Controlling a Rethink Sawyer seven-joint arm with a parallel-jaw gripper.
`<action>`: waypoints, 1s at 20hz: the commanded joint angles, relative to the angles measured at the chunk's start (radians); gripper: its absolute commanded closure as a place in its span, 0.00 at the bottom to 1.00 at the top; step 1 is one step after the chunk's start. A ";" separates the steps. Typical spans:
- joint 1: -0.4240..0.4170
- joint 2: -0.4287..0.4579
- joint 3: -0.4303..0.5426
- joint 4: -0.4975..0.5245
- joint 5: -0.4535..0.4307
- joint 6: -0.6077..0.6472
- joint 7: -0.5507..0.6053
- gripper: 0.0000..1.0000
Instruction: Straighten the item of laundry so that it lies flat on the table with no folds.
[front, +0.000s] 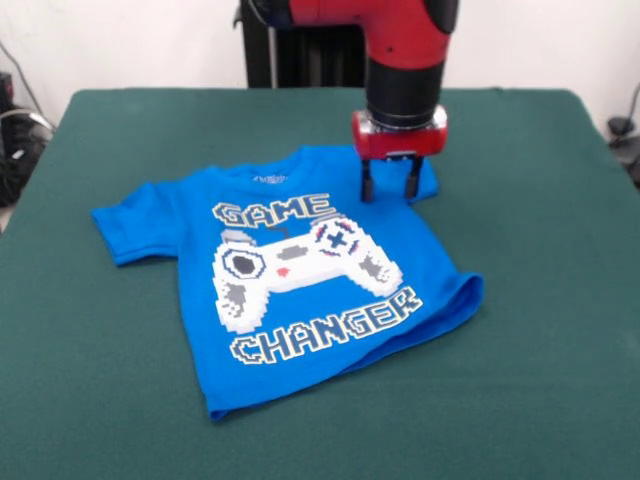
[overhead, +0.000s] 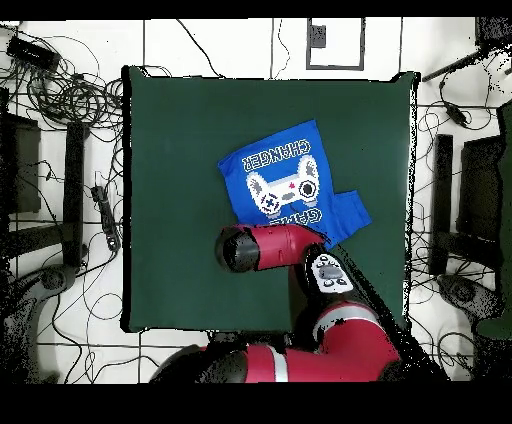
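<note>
The claw (front: 390, 180) hangs straight down from the red and black arm (front: 404, 60), its two dark fingers (front: 368, 181) spread apart with a clear gap between them, grasping nothing. Their tips sit at the surface of the T-shirt (front: 300, 280), over the sleeve on the side of the shirt farthest from the other, spread sleeve; that sleeve under the claw looks bunched and short. Whether the tips actually touch the cloth cannot be told.

The T-shirt lies print side up, with the white pixel controller (front: 300, 265) between the words "GAME" and "CHANGER". Its opposite sleeve is laid out flat. The hem corner below the claw is folded over into a rounded lump, and the lower hem shows a doubled edge.

From above, the arm (overhead: 270, 248) covers the shirt's collar end, and the T-shirt (overhead: 285, 175) lies angled, near the middle of the green table (overhead: 170, 150). The table (front: 540, 330) extends well beyond the shirt on all sides.
</note>
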 joint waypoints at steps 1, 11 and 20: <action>0.068 0.102 0.005 -0.129 0.101 -0.065 0.228 0.00; 0.119 0.103 -0.024 -0.180 0.180 -0.028 0.215 0.00; 0.127 0.042 -0.029 -0.132 0.209 0.018 0.199 0.00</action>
